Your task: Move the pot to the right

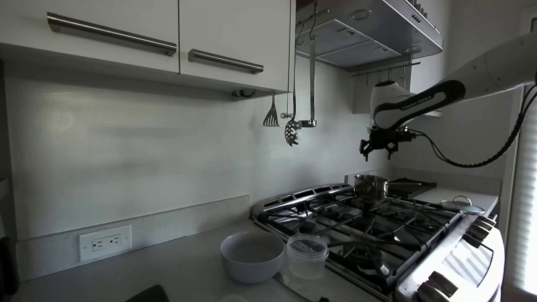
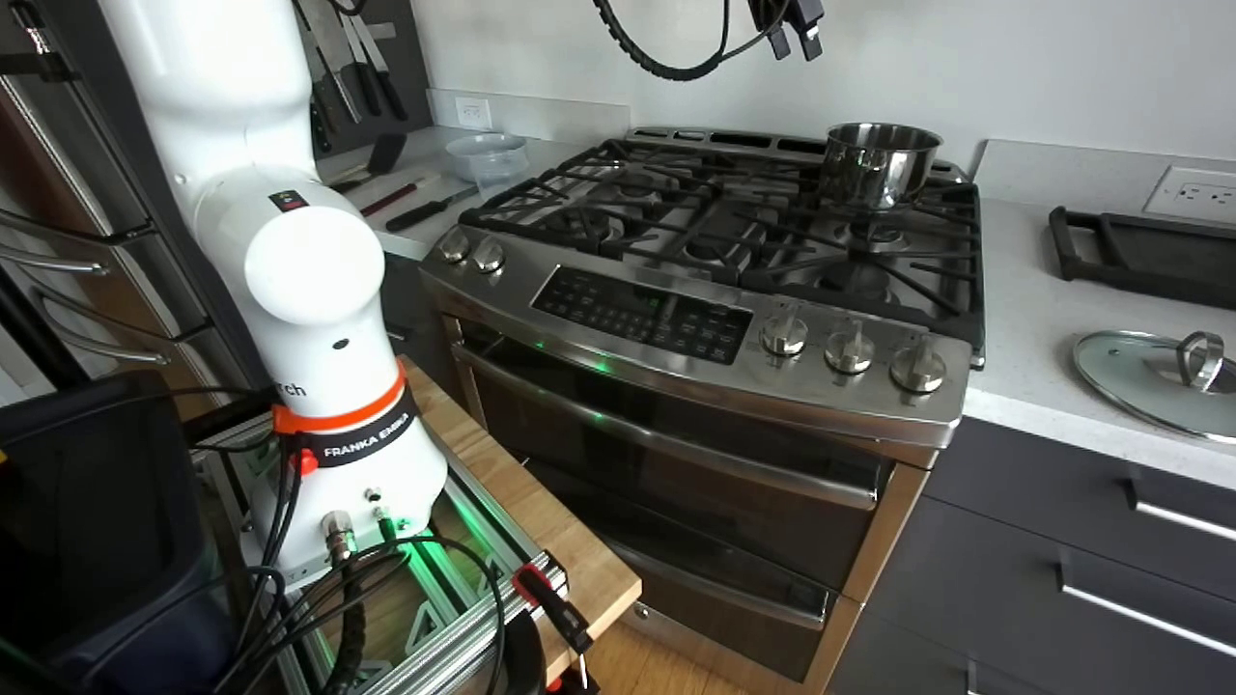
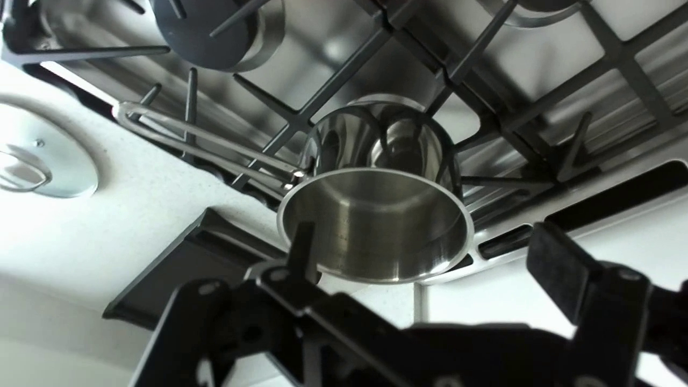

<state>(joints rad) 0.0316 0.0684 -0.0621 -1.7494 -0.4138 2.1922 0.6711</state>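
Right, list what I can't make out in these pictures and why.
Tool: upper part cut off by the top edge, in an exterior view.
Grate: the part under the pot is hidden by it, wrist view.
Black tray: right end cut off by the right edge in an exterior view; partly hidden by the tool, wrist view.
Control panel: markings too small to read, in an exterior view.

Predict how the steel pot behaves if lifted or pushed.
The pot may be slippery: shiny, smooth metal. Lifted, its long handle could tilt it. Pushed, it might catch on the grate bars below.
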